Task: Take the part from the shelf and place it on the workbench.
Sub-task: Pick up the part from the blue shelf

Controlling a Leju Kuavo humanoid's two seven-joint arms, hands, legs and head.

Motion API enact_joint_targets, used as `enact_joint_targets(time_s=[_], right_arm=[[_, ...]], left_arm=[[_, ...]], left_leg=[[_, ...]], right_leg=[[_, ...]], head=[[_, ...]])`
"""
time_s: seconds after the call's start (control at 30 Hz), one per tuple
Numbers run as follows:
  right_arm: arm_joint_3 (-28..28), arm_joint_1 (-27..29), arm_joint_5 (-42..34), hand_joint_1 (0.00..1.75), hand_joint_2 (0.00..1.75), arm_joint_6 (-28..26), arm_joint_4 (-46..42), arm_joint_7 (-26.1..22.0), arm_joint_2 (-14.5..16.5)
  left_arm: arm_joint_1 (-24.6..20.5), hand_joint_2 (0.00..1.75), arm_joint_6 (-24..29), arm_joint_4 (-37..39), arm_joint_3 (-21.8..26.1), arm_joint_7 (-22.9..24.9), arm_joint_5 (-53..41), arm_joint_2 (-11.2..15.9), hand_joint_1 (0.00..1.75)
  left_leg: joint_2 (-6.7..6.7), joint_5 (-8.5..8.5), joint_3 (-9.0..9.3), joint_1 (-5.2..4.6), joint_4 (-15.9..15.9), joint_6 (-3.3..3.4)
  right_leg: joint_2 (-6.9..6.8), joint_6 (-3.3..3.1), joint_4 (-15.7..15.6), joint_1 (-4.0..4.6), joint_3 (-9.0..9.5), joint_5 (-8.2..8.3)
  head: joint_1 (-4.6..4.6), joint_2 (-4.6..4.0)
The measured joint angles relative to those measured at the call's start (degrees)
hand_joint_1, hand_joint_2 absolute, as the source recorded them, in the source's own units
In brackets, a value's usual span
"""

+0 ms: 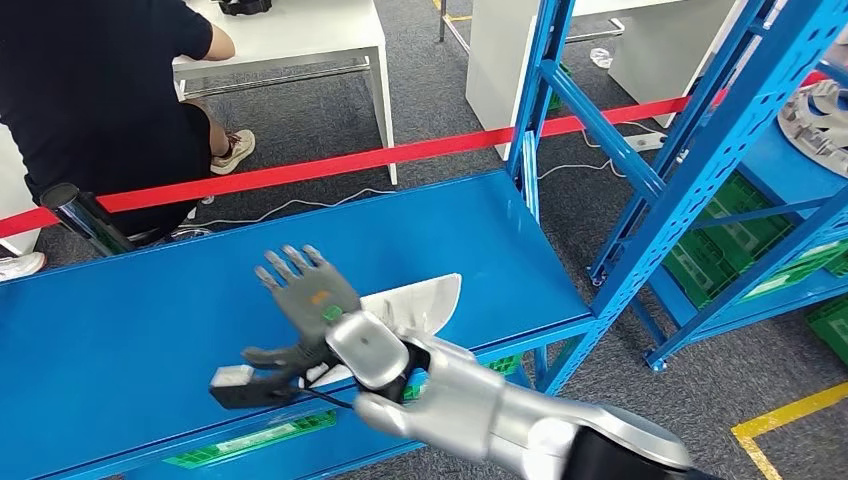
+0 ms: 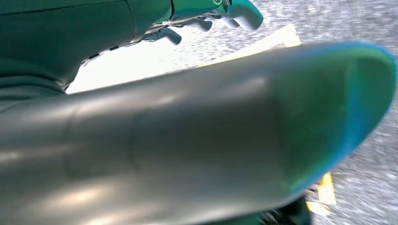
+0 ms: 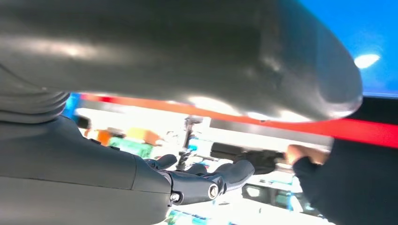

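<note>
A white curved part (image 1: 428, 300) lies on the blue shelf (image 1: 130, 330) near its front right corner. My right hand (image 1: 305, 292) hovers over the shelf just left of the part, palm down and fingers spread, holding nothing; its wrist covers the part's near end. In the right wrist view the dark fingers (image 3: 206, 180) reach out straight with nothing in them. My left hand (image 2: 211, 14) hangs over grey floor, fingers loosely extended and nothing in it.
A blue shelf rack (image 1: 700, 130) stands to the right with a silvery ring-like part (image 1: 815, 115) on it and green crates (image 1: 715, 255) below. A red barrier tape (image 1: 400, 155) runs behind the shelf. A person in black (image 1: 90, 90) sits at the back left by a white table (image 1: 300, 40).
</note>
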Motion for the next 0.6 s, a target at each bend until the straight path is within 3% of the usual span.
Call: enact_joint_targets(time_s=[0.2,0.6], right_arm=[[0.3,3.4,0.2,0.00,0.00,0.7,-11.8,-0.5,-5.4],[0.3,4.3,0.1,0.00,0.00,0.5,-16.2,-1.3,-7.3]], left_arm=[[0.4,0.00,0.0,0.0,0.7,0.6,0.2,0.1,0.00],[0.5,0.00,0.0,0.0,1.2,0.9,0.6,0.0,0.00]], left_leg=[[0.21,-0.16,0.10,-0.07,0.0,0.12],[0.21,-0.16,0.13,-0.07,0.0,0.13]], right_leg=[[0.17,0.12,0.0,-0.11,0.06,-0.02],[0.17,0.13,-0.1,-0.12,0.10,-0.03]], head=[[-0.01,-0.01],[-0.02,-0.01]])
